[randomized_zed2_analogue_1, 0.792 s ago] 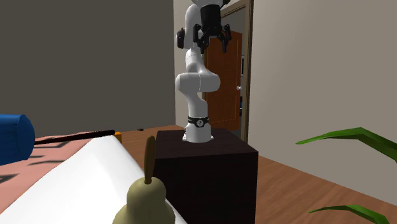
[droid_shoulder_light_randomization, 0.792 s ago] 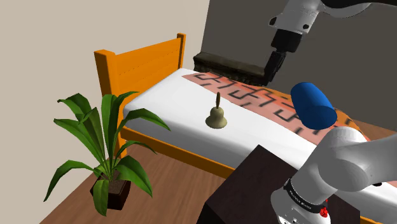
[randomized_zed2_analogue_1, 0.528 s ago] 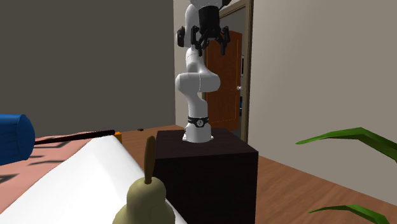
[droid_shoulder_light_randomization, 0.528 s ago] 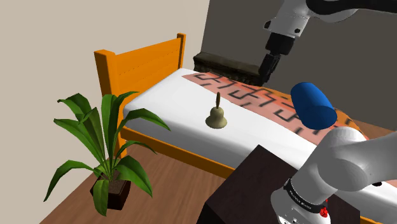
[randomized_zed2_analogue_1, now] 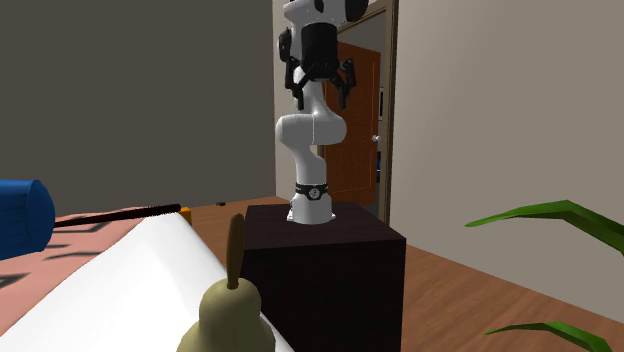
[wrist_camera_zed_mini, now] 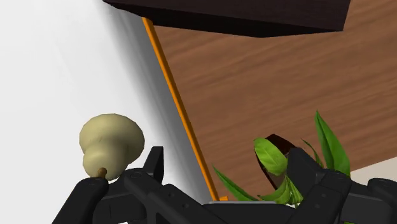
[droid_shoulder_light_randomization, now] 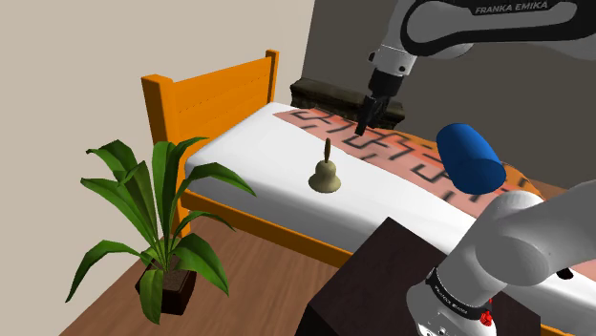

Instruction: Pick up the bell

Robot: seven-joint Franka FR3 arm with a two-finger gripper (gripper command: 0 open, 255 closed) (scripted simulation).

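Observation:
A tan bell point(droid_shoulder_light_randomization: 325, 177) with a thin brown handle stands upright on the white mattress point(droid_shoulder_light_randomization: 258, 153), near the bed's front edge. My black gripper point(droid_shoulder_light_randomization: 364, 122) hangs in the air above the patterned runner, behind the bell and to the shoulder view's right of it, well clear of it. In the second exterior view the bell point(randomized_zed2_analogue_1: 232, 308) is in the foreground and the gripper point(randomized_zed2_analogue_1: 322, 92) is high up by the door, fingers apart. From the wrist, the bell point(wrist_camera_zed_mini: 111, 143) lies just outside one fingertip point(wrist_camera_zed_mini: 156, 162); the open gripper point(wrist_camera_zed_mini: 226, 167) holds nothing.
The bed has an orange frame and headboard point(droid_shoulder_light_randomization: 205, 95). A blue cylinder point(droid_shoulder_light_randomization: 470, 156) rests on the runner at the shoulder view's right. A potted plant point(droid_shoulder_light_randomization: 153, 220) stands on the wood floor beside the bed. The dark stand point(droid_shoulder_light_randomization: 372, 286) is close to the bed's edge.
The arm has swung toward the shoulder view's left and lowered, bringing the gripper closer to the bell. The fingers stayed apart. The bell has not moved.

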